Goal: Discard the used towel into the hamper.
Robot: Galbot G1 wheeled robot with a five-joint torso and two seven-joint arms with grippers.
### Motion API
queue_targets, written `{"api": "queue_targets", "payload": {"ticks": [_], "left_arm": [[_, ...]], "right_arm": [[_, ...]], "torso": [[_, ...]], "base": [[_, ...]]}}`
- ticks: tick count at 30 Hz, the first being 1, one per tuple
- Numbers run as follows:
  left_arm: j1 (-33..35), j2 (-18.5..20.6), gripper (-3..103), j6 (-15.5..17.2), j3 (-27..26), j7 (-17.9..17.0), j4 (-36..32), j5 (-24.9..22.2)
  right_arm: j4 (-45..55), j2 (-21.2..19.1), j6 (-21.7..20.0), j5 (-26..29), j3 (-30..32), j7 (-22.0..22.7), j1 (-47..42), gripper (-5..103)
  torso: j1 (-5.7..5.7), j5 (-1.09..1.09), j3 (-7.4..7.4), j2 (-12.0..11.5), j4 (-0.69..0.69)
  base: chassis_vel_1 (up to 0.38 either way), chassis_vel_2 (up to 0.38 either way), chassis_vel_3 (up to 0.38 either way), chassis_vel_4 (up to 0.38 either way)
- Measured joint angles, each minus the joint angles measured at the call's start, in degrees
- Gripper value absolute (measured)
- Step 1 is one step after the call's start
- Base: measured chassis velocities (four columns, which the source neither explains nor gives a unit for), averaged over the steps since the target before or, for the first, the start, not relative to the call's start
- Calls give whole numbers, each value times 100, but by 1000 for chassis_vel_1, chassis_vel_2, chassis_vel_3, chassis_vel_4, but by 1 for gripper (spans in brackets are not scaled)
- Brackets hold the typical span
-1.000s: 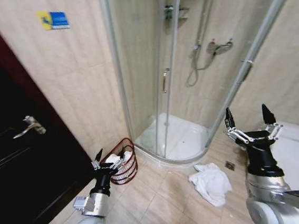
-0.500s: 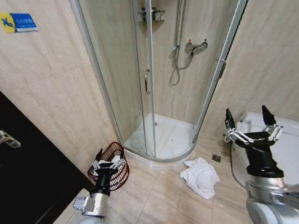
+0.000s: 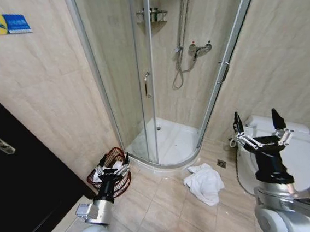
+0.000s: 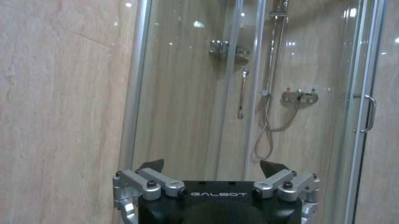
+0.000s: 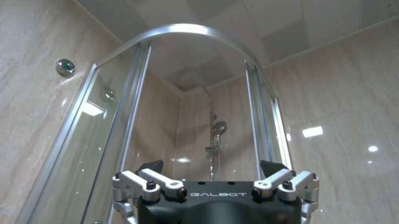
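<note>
On the tiled floor, crumpled white towel point(image 3: 204, 183), reddish-brown wire hamper point(image 3: 112, 174), both hands point(image 3: 114, 162) point(image 3: 258, 122) spread, empty.

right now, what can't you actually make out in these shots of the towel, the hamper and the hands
- Hamper, head view: the open left hand stands in front of its middle, hiding much of the inside; something white shows in it, what it is cannot be told.
- Towel, head view: crumpled on the floor tiles, so its folds and underside are hidden.
- Both wrist views: aimed up at the shower glass, so floor, towel and hamper are outside the frame.
- Right hand: open, raised before the toilet.
</note>
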Motion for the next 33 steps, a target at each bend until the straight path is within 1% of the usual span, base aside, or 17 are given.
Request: {"api": "queue_targets", "payload": {"ticks": [13, 33], "left_arm": [[0, 1, 100, 0, 0, 0, 0, 0], [0, 1, 100, 0, 0, 0, 0, 0]], "right_arm": [[0, -12, 12, 0, 13, -8, -30, 100], [0, -8, 25, 6, 6, -39, -50, 100]], "torso": [[0, -1, 0, 0, 1], [-1, -1, 0, 0, 0]], "base": [[-66, -58, 68, 70], [-112, -111, 113, 115]]}}
